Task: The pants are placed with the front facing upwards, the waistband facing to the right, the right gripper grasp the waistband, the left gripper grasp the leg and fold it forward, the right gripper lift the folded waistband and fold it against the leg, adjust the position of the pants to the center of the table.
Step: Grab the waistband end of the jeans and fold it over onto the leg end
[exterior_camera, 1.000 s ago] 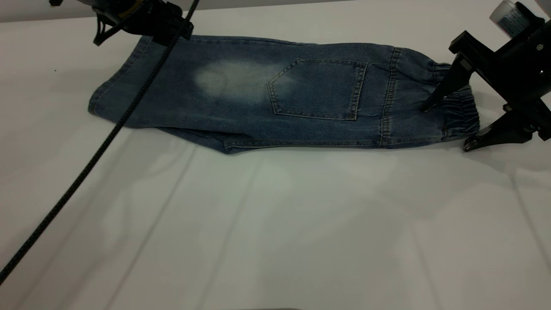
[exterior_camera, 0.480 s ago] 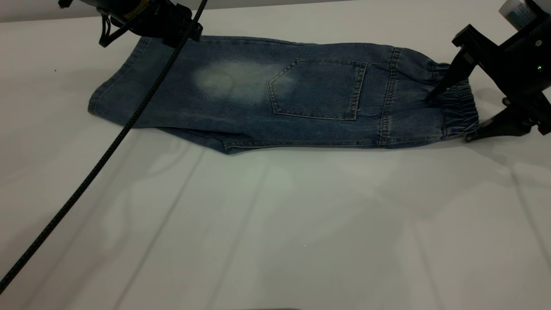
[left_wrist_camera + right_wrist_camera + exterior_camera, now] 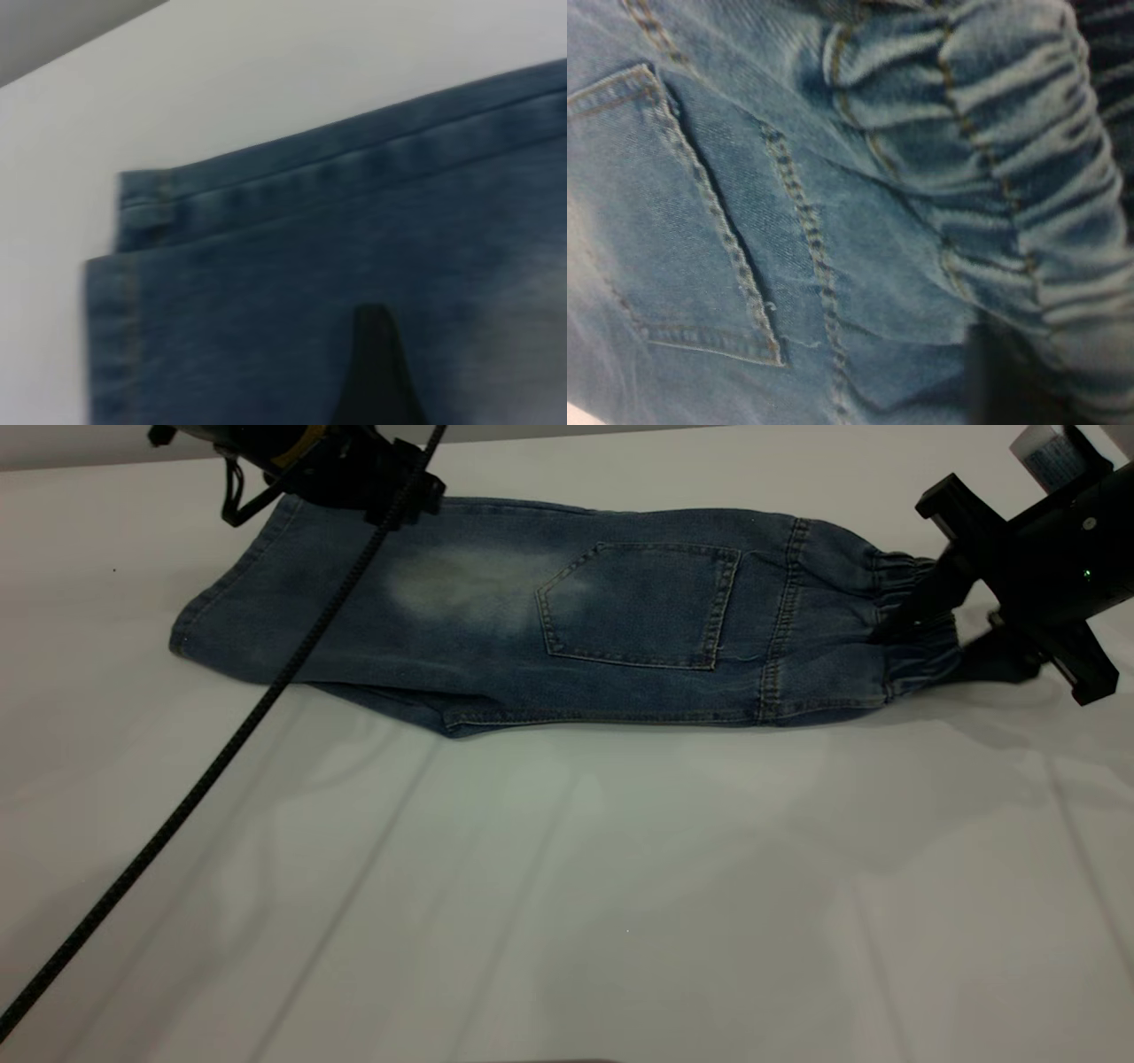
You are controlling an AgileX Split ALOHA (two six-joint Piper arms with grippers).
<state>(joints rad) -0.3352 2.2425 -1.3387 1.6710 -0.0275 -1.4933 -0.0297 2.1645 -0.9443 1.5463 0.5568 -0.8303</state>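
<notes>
The tabletop (image 3: 567,886) lies bare and wide in front of the pants (image 3: 549,620), which stretch along its far side. The right claw (image 3: 926,638) pinches the waistband (image 3: 912,615). The left claw (image 3: 354,478) hovers at the leg's far edge, spread unclear.

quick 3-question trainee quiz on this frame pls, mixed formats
1. True or false: the right tool is at the waistband end of the pants.
2. Which faces up? A) back patch pocket B) zip fly C) lining
3. Fill in: the left tool sits over the ___ end of the pants.

Key: 1 true; 2 A; 3 leg. The right tool's jaws are closed on the gathered band. Whether the left tool is open cannot be told.
</notes>
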